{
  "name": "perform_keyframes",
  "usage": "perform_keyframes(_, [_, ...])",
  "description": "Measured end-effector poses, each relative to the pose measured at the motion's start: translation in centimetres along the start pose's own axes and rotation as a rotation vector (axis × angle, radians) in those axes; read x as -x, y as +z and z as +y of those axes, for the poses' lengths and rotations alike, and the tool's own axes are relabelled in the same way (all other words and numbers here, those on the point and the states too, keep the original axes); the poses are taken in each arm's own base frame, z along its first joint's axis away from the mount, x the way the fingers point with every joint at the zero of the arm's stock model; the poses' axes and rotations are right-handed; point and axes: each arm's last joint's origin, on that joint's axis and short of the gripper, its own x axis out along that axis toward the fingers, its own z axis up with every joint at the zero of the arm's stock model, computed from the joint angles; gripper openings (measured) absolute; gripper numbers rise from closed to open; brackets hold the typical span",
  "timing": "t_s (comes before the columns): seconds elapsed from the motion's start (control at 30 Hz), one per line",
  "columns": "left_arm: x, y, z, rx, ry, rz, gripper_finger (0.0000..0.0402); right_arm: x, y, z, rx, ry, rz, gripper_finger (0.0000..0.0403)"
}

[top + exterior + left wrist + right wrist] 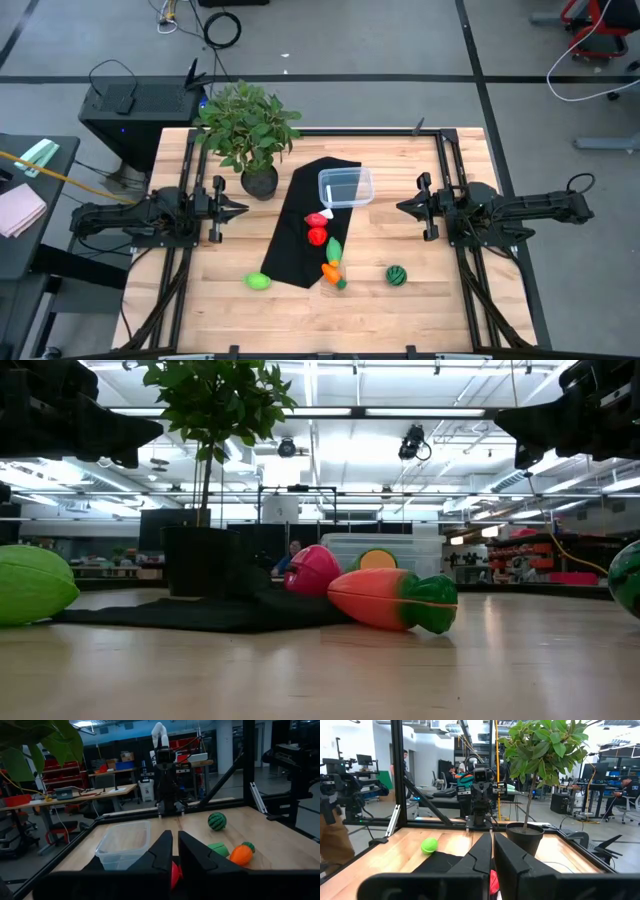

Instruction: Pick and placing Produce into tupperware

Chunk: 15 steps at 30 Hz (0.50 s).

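Task not begun: tub (345, 186) empty on cloth (300, 225) end. Produce (318, 236) loose nearby, some on cloth, some on table. Left gripper (238, 208) and right gripper (404, 207) pressed together, empty, hovering at sides. Next: open one, descend on fruit.

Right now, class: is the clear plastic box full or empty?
Empty. From above, the clear box shows only its bare bottom, and every toy fruit, such as the striped ball, lies outside it.
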Motion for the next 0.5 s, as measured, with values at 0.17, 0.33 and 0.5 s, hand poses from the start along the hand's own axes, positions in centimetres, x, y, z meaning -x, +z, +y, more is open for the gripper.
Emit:
perform_keyframes(0.17, [0.00, -0.01, 0.00, 0.000, 0.000, 0.000, 0.0034, 0.00, 0.00, 0.00, 0.000, 0.000, 0.000, 0.0026])
perform_keyframes(0.33, [0.00, 0.00, 0.00, 0.000, 0.000, 0.000, 0.0028, 0.00, 0.00, 0.00, 0.000, 0.000, 0.000, 0.0026])
perform_keyframes(0.5, [0.00, 0.00, 0.00, 0.000, 0.000, 0.000, 0.0033, 0.00, -0.01, 0.00, 0.000, 0.000, 0.000, 0.0026])
